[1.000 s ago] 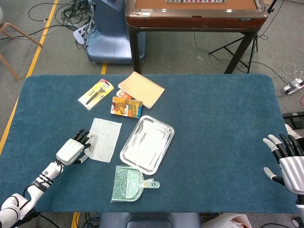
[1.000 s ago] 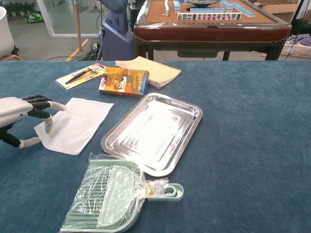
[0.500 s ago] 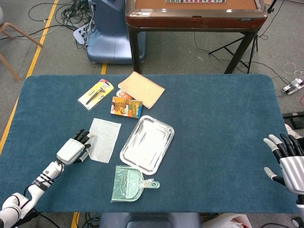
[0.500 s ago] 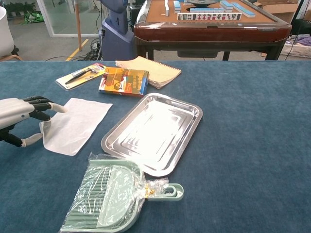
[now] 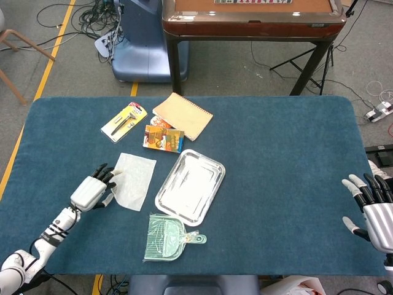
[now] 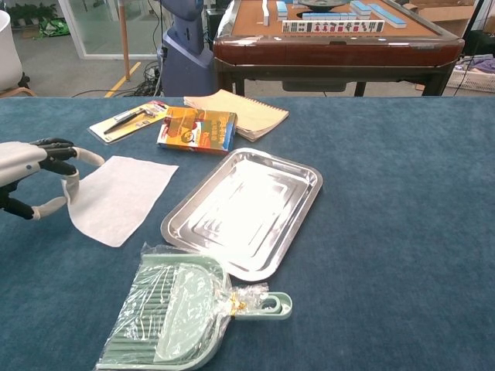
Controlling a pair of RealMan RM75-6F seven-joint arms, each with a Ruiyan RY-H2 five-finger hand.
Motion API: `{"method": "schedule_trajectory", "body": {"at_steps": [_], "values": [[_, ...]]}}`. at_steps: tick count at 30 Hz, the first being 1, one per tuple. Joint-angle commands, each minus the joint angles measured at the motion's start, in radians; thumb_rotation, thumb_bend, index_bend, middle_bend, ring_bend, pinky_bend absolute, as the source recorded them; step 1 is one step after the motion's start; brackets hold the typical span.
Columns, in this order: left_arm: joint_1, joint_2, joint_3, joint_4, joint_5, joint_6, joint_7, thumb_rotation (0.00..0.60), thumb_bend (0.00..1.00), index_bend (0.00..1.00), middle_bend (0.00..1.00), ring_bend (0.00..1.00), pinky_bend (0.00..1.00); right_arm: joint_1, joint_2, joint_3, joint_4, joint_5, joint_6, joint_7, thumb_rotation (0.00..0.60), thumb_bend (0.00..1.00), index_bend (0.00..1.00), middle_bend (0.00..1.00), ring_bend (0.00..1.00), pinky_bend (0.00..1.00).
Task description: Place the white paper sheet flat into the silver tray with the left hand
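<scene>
Right now my left hand (image 6: 31, 176) pinches the near-left corner of the white paper sheet (image 6: 116, 197), that edge curled up off the table (image 5: 276, 160) while the rest lies flat on the blue cloth. I hold it by a corner, I judge, so the sheet can be peeled up and carried over without crumpling. Its long axis runs from near-left to far-right, roughly parallel to the silver tray (image 6: 302, 224) just beside it on the right, which holds nothing. Far off at the table's right edge, my right hand (image 5: 371, 206) rests with fingers spread, holding nothing.
</scene>
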Motion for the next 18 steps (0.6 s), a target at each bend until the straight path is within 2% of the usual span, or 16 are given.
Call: {"method": "schedule_trajectory", "body": {"at_steps": [1,7,18], "values": [[-0.009,0.029,-0.038,-0.078,-0.025,0.028,-0.023,0.600,0.44,0.61,0.16,0.11,0.00,0.000,-0.001,0.000,0.001,-0.002,0.001,0.002,0.600,0.20,0.16,0.14,0.01,0.07],[-0.032,0.071,-0.095,-0.262,-0.059,0.036,-0.036,0.600,0.44,0.60,0.17,0.12,0.00,0.000,-0.009,-0.001,0.011,-0.001,-0.001,0.011,0.600,0.20,0.16,0.14,0.01,0.07],[-0.116,0.088,-0.179,-0.488,-0.090,-0.023,0.031,0.600,0.44,0.59,0.18,0.12,0.00,-0.002,-0.012,-0.002,0.017,-0.004,0.003,0.016,0.600,0.20,0.16,0.14,0.01,0.07]]}}
